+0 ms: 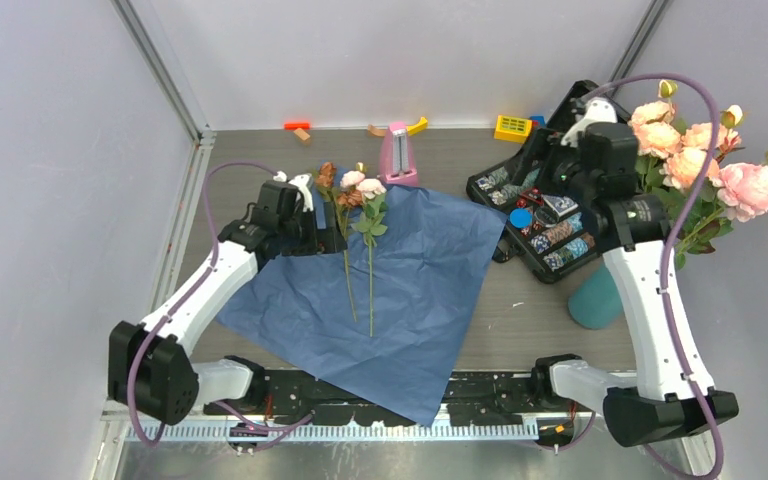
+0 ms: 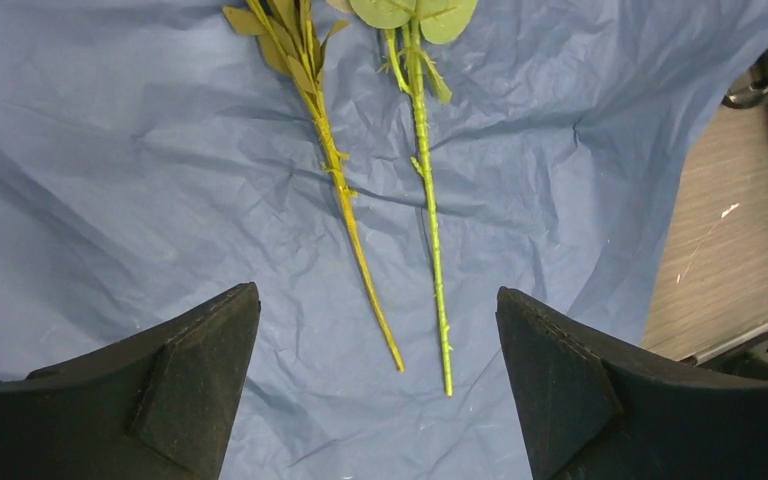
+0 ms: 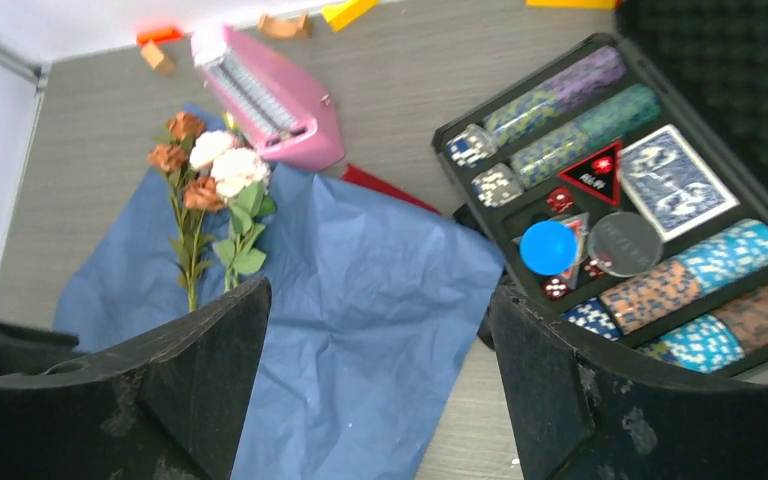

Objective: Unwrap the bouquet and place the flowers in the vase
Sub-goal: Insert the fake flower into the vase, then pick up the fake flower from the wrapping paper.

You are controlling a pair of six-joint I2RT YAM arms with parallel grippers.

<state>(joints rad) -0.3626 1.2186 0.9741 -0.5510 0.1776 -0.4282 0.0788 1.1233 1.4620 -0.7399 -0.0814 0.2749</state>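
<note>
Over the left half of the bench, the left pincer (image 2: 377,295) hovered low with its jaws spread wide, grasping nothing. Two thin stems (image 2: 430,230) lay on the paper just ahead of the gap, one bright green, one yellower, side by side but apart. They belonged to two flowers (image 1: 360,190) whose peach and pale heads pointed toward the far edge. Beneath them the blue paper (image 1: 410,270) lay fully spread and creased, one corner hanging over the near edge, so the unwrapping looked done.

By the right edge, the right pincer (image 3: 380,290) was held high, also released and empty. Just beside it, a bunch of pink and peach roses (image 1: 695,160) stood over the teal vase (image 1: 595,300), which was partly hidden behind that arm. An open poker-chip case (image 1: 550,235) sat between vase and paper, and a pink metronome-shaped object (image 1: 397,155) stood near the far edge.

The step in hand seemed to be fetching the flowers from the paper. Next, the left pincer would probably need to drop, straddle one stem without pinching the paper, clench, and carry it past the case to the vase.
</note>
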